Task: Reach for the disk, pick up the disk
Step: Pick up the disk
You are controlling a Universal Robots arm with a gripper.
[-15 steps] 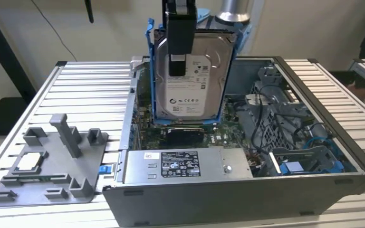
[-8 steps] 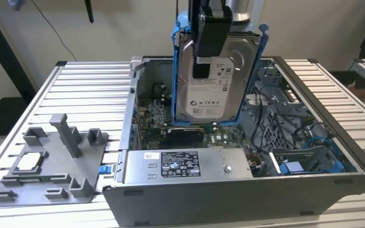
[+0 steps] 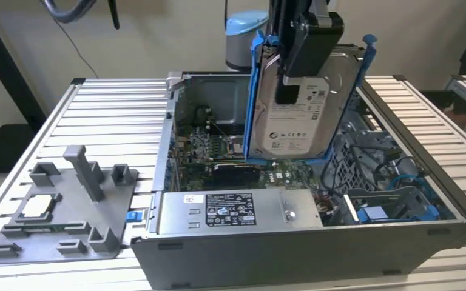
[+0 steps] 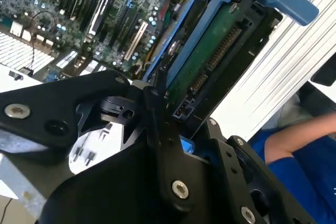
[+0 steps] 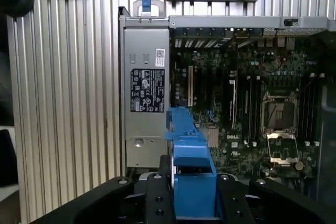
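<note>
The black tool (image 3: 304,45) is clamped on the upper edge of the disk (image 3: 302,109), a flat silver-grey metal hard drive with a white label in bright blue plastic rails, hanging upright and clear of everything. Directly beneath the tool lies the open grey computer case (image 3: 314,251), with its green motherboard (image 5: 247,103) and silver power supply box (image 5: 146,95). Off to the exterior view's left of the tool, a grey plastic fixture (image 3: 71,209) sits on the ribbed aluminium bench (image 3: 111,121).
</note>
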